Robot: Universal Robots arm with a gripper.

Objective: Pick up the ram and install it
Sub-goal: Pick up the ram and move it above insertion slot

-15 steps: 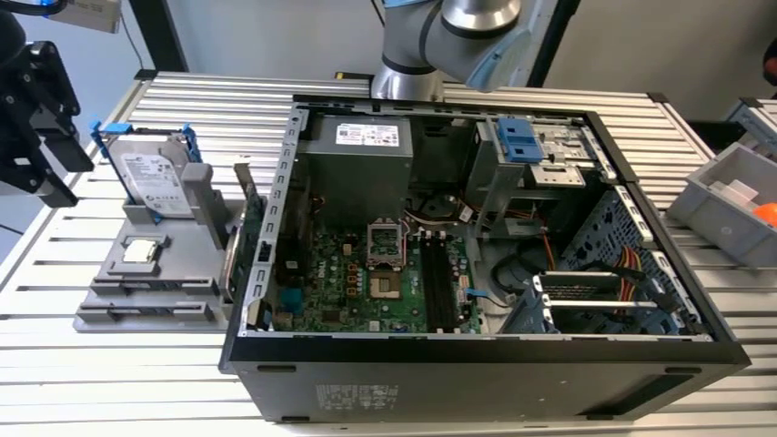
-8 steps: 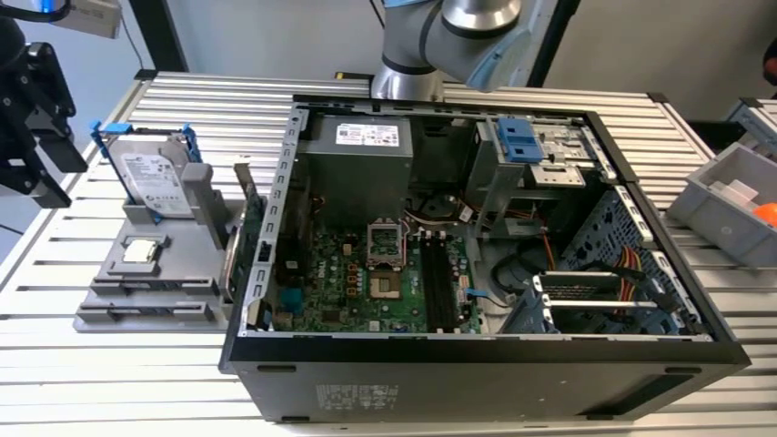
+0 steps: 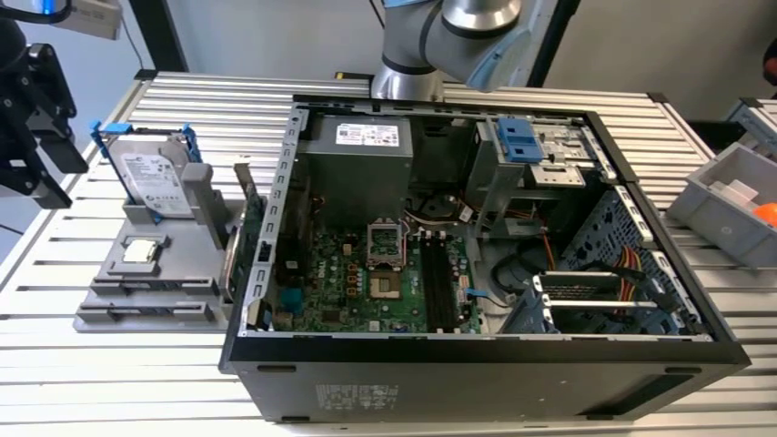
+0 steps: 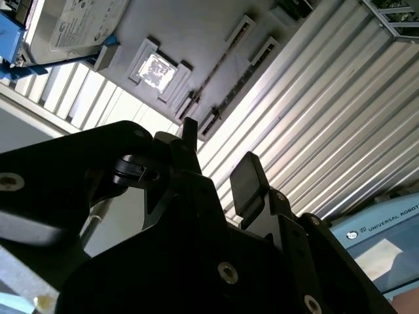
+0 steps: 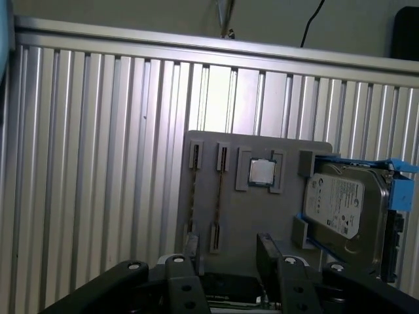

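My gripper (image 3: 43, 137) hangs high above the table at the exterior view's left, beside the grey holder (image 3: 146, 309). Its black fingers are spread apart in both wrist views (image 5: 228, 247) (image 4: 217, 147), and nothing sits between them, so it is open. The holder (image 5: 249, 209) lies beyond the fingertips, with two narrow slots (image 5: 219, 196) along it. I cannot tell whether the ram rests in one of them. The open computer case (image 3: 486, 355) shows its motherboard (image 3: 364, 273) and black memory slots (image 3: 438, 278).
A silver hard drive (image 3: 152, 177) with blue rails and a small square chip (image 3: 142, 251) sit on the holder. A green card (image 3: 251, 228) stands by the case's wall. A grey bin (image 3: 734, 205) is at the exterior view's right. The table is ribbed metal.
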